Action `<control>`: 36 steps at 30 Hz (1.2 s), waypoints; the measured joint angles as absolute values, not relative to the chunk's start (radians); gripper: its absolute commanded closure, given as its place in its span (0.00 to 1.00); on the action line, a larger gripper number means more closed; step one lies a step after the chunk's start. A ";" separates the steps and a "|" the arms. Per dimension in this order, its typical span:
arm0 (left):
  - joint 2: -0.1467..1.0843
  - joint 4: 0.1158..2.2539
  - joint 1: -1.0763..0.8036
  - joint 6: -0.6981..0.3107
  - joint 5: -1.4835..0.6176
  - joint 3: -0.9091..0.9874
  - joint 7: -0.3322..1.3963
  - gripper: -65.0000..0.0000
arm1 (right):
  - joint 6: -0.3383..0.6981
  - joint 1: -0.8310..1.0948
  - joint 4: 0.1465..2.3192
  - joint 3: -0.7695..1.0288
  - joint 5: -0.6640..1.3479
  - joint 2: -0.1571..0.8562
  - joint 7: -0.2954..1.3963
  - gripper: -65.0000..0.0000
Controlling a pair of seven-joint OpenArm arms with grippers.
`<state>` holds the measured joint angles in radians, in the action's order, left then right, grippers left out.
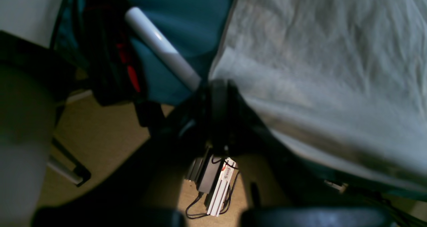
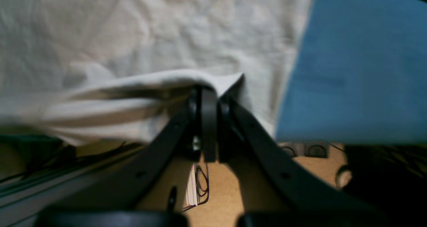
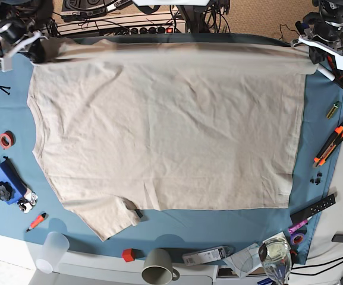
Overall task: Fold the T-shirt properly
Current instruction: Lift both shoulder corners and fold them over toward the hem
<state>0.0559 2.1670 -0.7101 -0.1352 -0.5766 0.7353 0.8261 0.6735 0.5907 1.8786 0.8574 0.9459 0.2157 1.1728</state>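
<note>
The T-shirt (image 3: 165, 130) lies spread across the blue-covered surface (image 3: 219, 222); soft, light and limp, it is best taken by its edge corners. The right gripper (image 2: 209, 93) and left gripper (image 1: 218, 86) each have fingers clamped on 1 far-edge corner. Mug (image 3: 157, 266), cup (image 3: 51, 251), tape (image 3: 6, 140) and markers (image 3: 332, 142) crowd the margins, not the shirt.
</note>
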 measured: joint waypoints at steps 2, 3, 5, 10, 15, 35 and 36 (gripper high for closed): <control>0.056 2.155 -0.699 -0.135 -0.570 0.735 0.807 1.00 | 0.673 0.588 1.879 0.823 0.934 0.216 1.150 1.00; 0.056 2.152 -0.694 -0.135 -0.561 0.735 0.807 1.00 | 0.673 0.582 1.879 0.815 0.919 0.216 1.151 1.00; 0.056 2.145 -0.688 -0.135 -0.541 0.735 0.807 1.00 | 0.670 0.559 1.879 0.810 0.888 0.215 1.151 1.00; 0.068 2.143 -0.667 -0.135 -0.540 0.735 0.784 1.00 | 0.669 0.498 1.879 0.809 0.887 0.216 1.151 1.00; 0.075 2.143 -0.664 -0.135 -0.534 0.730 0.785 1.00 | 0.669 0.484 1.879 0.809 0.887 0.216 1.151 1.00; 0.076 2.141 -0.591 0.019 -0.197 0.460 0.644 1.00 | 0.666 0.417 1.878 0.809 0.879 0.216 1.122 1.00; 0.076 2.141 -0.587 0.019 -0.207 0.460 0.644 1.00 | 0.666 0.405 1.878 0.809 0.877 0.216 1.122 1.00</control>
